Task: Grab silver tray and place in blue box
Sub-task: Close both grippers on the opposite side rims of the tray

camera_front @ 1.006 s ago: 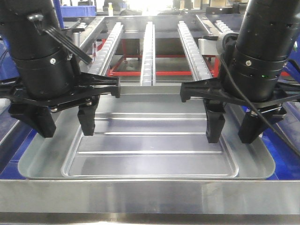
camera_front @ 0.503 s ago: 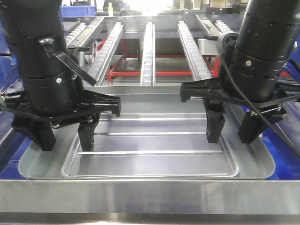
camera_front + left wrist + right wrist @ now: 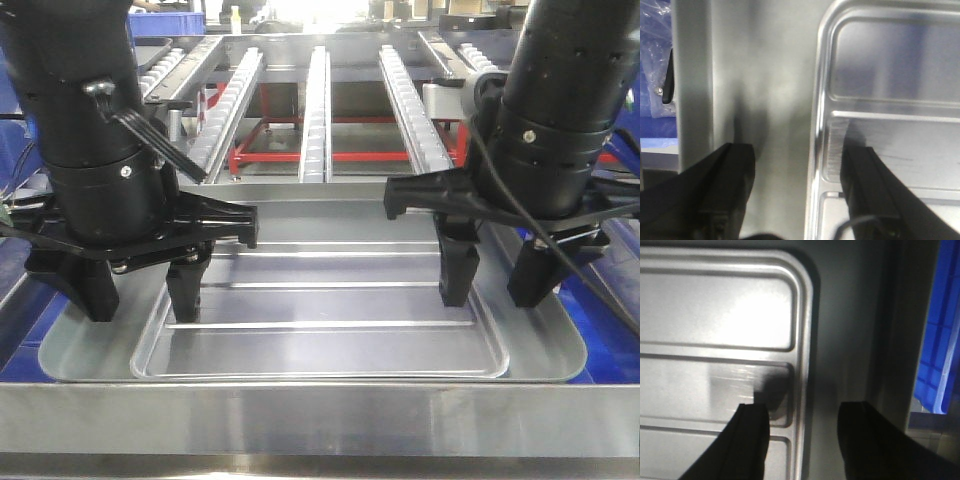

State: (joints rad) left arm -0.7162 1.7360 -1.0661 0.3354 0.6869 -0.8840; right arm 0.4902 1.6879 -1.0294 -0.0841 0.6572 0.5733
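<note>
The silver tray (image 3: 320, 345) lies flat in front of you, nested in a wider steel pan (image 3: 70, 350) on the bench, ribs running side to side. It has not been lifted; its rim rests on the pan all round.

Your left gripper (image 3: 140, 305) straddles the tray's left rim with its jaws wide apart. The inner finger (image 3: 865, 185) is down on the tray floor and the outer finger (image 3: 730, 180) is over the pan, with the raised rim between them and nothing clamped. Your right gripper (image 3: 492, 295) mirrors it on the right rim, equally wide and empty. One finger (image 3: 752, 440) is inside the tray and the other (image 3: 870, 440) outside.

You appear to be at the grasp step, with both arms lined up and not yet closed. The next move likely calls for closing both sides together on the rim. Pinch evenly so the thin metal does not tilt or slip, then raise both arms level.

A strip of ribbed blue plastic at the right is probably the blue box (image 3: 935, 340), close beside the pan. Too little shows to be sure. Roller rails (image 3: 315, 100) run away beyond the tray.
</note>
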